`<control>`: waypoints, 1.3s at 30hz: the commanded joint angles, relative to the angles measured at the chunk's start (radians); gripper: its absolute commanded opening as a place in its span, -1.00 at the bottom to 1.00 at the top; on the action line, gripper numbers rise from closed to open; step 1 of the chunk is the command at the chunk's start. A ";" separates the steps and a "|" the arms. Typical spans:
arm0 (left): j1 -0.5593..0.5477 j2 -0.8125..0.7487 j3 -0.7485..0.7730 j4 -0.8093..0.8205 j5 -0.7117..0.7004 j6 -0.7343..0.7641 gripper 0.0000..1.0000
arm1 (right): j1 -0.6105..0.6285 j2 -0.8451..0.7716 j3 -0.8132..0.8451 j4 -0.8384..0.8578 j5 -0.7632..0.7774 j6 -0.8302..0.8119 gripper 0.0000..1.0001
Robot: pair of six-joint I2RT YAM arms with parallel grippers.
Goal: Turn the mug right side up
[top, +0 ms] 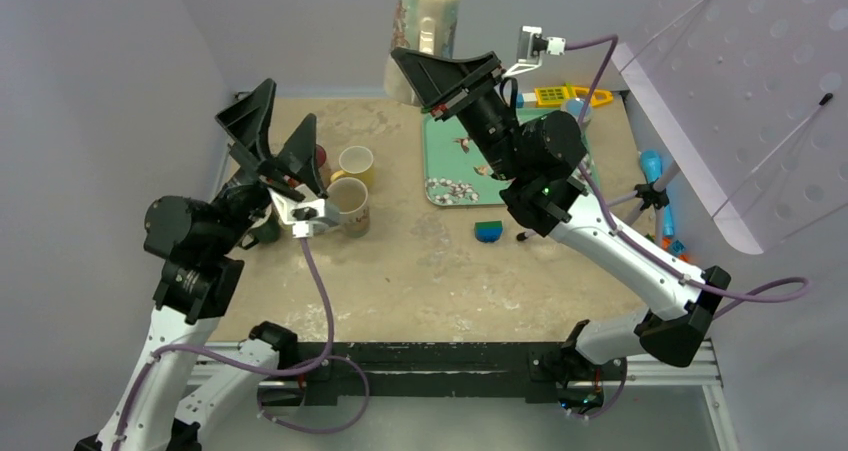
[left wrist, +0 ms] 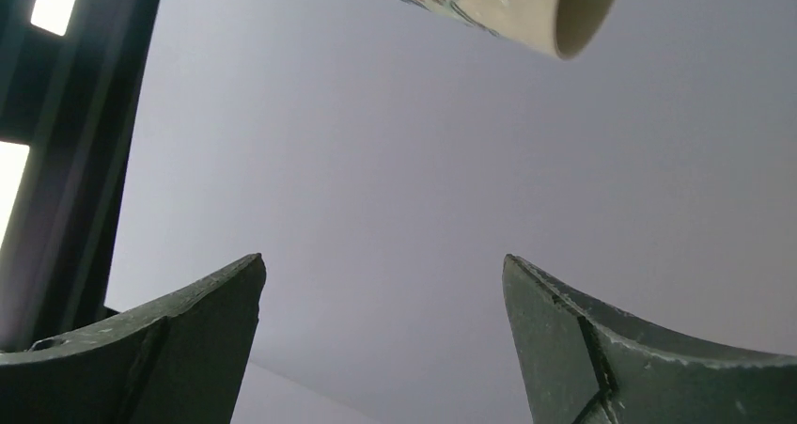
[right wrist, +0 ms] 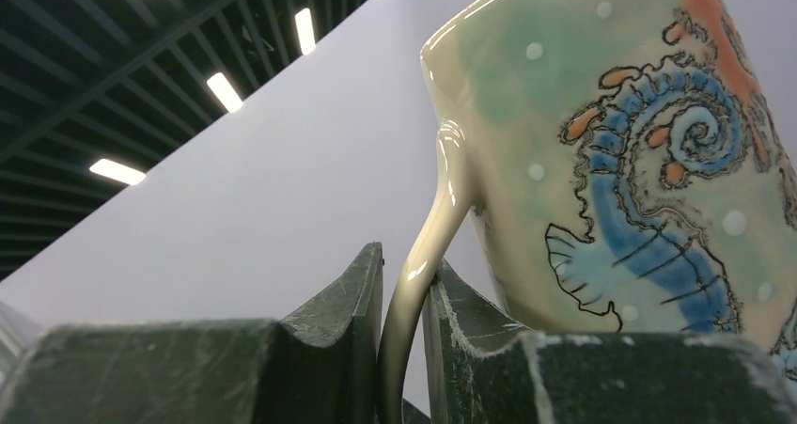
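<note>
Cream-glazed and painted with a blue seahorse, the mug (top: 428, 26) hangs in the air above the far edge of the table (top: 420, 271), with nothing under it. The right hand (top: 425, 71) is clenched on its handle (right wrist: 442, 189), both fingers pinching the thin loop from either side. That is probably the only part slim enough to hold firmly while the body is swung round. From above the closed base faces upward with a slight lean, so the turning is still to be done. What I judge is left is to turn it over, lower it and set it on its base. So narrow a pinch could let the heavy body swing on the handle, so a slow descent seems wise.

The left hand (top: 290, 106) is released, fingers spread wide and pointing up with nothing between them. It is near two other mugs (top: 357, 159) on the table's left side, apparently on its way to take the raised mug. A teal tray (top: 432, 171) lies under the right arm.
</note>
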 commanded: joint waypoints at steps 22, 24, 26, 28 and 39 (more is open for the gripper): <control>-0.011 -0.068 -0.052 0.157 0.019 -0.207 1.00 | 0.145 0.288 0.335 0.398 -0.146 0.183 -1.00; -0.011 -0.056 -0.055 0.160 -0.002 -0.169 1.00 | 0.160 0.286 0.316 0.418 -0.153 0.191 -1.00; -0.010 -0.047 -0.050 0.165 -0.021 -0.133 1.00 | 0.179 0.279 0.292 0.424 -0.156 0.196 -1.00; -0.011 -0.047 -0.049 0.174 -0.025 -0.093 0.98 | 0.191 0.273 0.261 0.446 -0.168 0.216 -1.00; -0.011 -0.057 -0.028 0.239 0.018 0.076 -0.15 | 0.209 0.270 0.137 0.528 -0.167 0.392 -1.00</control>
